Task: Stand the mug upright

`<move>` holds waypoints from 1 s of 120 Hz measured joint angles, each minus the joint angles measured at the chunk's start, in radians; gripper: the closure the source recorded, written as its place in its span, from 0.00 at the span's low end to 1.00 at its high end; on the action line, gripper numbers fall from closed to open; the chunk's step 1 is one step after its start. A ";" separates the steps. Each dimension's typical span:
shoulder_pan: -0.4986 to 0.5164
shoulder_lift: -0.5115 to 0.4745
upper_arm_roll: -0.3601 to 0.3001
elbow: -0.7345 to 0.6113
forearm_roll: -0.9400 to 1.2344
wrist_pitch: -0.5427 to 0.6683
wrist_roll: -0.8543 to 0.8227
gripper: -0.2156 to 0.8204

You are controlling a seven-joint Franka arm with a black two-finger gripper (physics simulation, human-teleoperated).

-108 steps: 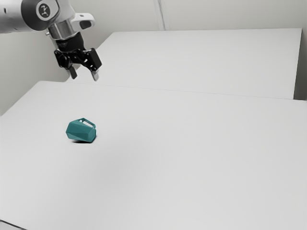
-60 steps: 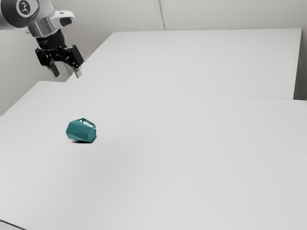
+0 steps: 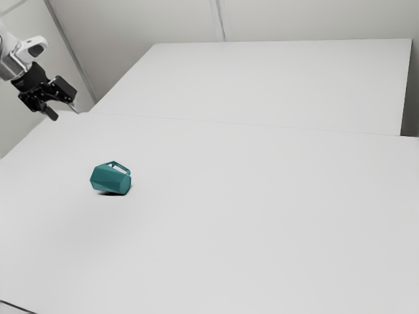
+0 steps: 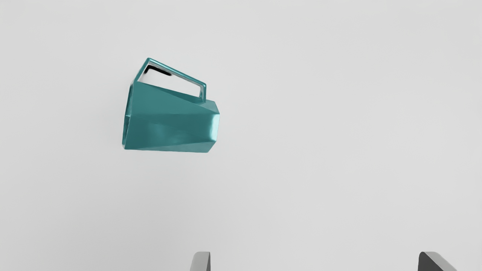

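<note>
My gripper (image 3: 65, 112) hangs above the table near the exterior view's upper left, away from the mug. In the wrist view the gripper (image 4: 314, 261) is open, its two fingertips wide apart with nothing between them. A teal faceted mug (image 3: 110, 179) lies on its side on the table, its handle pointing up and away in the exterior view. Seen from the hand, the mug (image 4: 169, 120) lies beyond the fingertips, nearer the line of one finger, with its handle along one side and its mouth facing away from the other finger's side.
The white table (image 3: 249, 216) carries the mug. Behind it stands a large white panel or surface (image 3: 262, 85), with pale walls around. A thin dark line (image 3: 18, 307) crosses the exterior view's lower left corner.
My hand has moved toward the exterior view's left and has tilted or turned somewhat. The mug lies where it was.
</note>
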 joint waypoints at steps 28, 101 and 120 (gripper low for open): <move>0.113 0.009 0.000 -0.125 -0.214 0.127 0.198 0.21; 0.322 0.239 0.004 -0.086 -0.456 0.014 0.422 0.21; 0.322 0.318 0.003 -0.045 -0.465 -0.014 0.443 0.21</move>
